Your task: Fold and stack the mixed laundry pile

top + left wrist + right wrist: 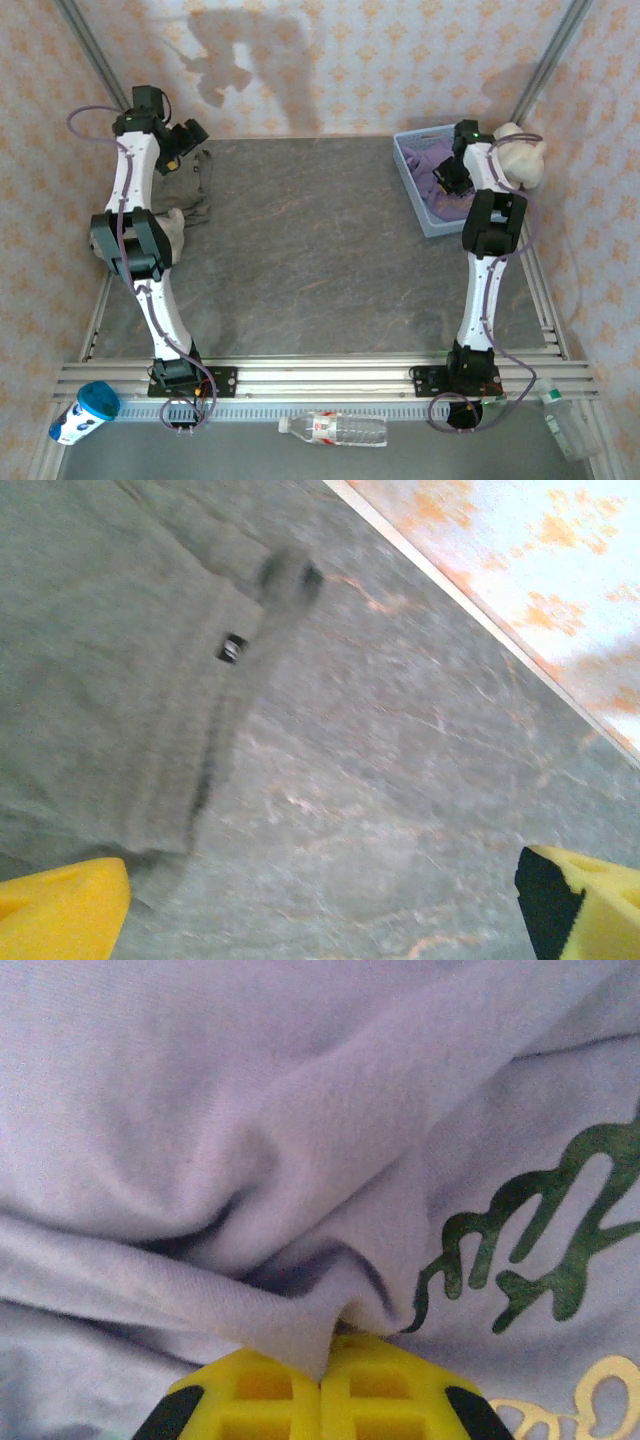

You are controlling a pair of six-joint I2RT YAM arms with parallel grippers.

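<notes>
Right gripper (322, 1365) is pinching a T-shirt (300, 1110) fold at its tips, should lift slowly; left gripper (320, 910) is gaping wide.

Table centre (320, 250) seemingly open; basket (408, 180) right.

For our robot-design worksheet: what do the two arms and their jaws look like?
The left arm and right arm have slim white links, bulky black joints and a purplish cable looping along each. The jaws are bright yellow with black patches; the right pair shows square moulded recesses.
</notes>
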